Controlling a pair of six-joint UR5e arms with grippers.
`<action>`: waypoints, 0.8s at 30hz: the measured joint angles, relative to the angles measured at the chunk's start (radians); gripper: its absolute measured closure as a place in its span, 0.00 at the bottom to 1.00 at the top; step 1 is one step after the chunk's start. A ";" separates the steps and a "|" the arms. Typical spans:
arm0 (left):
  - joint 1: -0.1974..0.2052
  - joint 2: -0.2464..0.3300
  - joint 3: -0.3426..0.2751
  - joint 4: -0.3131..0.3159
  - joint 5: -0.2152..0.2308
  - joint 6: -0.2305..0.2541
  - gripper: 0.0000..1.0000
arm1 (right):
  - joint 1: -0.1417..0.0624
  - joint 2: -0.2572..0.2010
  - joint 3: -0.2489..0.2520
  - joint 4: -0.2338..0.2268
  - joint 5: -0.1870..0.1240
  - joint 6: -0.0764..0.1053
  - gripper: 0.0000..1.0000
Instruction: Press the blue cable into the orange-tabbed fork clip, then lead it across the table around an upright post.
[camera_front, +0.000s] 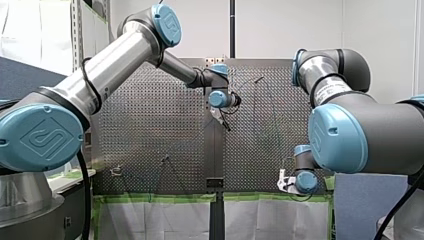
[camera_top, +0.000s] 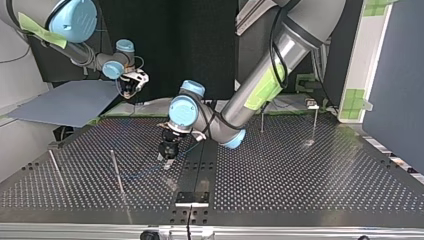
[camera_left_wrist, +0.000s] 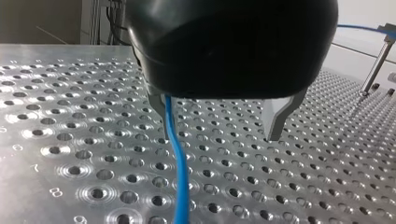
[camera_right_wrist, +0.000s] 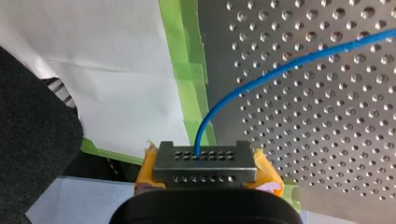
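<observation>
Over the table's (camera_top: 300, 170) middle, my left tool (camera_top: 167, 162) points down (fingers (camera_left_wrist: 275, 116) apart)

Blue cable (camera_left_wrist: 177, 163); silver counter (camera_left_wrist: 70, 140) patterned with round holes; green tape (camera_right_wrist: 187, 70); orange-yellow pads (camera_right_wrist: 267, 171) on my right claw (camera_right_wrist: 205, 163).

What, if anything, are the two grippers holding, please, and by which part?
My right gripper pinches a metal block with holes between its fingertips, the thin blue cable running out of it; my left gripper is open, cable merely passing one finger.

Bright, even light — glare rings on table (camera_left_wrist: 70, 154) holes; left gripper (camera_left_wrist: 217, 136) housing looms blurred, dark.
</observation>
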 joint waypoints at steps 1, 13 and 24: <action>0.000 0.000 0.000 0.000 0.000 0.000 0.11 | -0.002 0.000 -0.001 -0.001 0.000 0.000 1.00; 0.002 0.000 0.000 -0.006 -0.001 0.000 0.11 | -0.014 0.033 -0.027 -0.033 -0.003 0.003 1.00; 0.005 0.000 0.000 -0.020 -0.001 0.005 0.11 | -0.020 0.077 -0.087 0.002 -0.002 0.002 1.00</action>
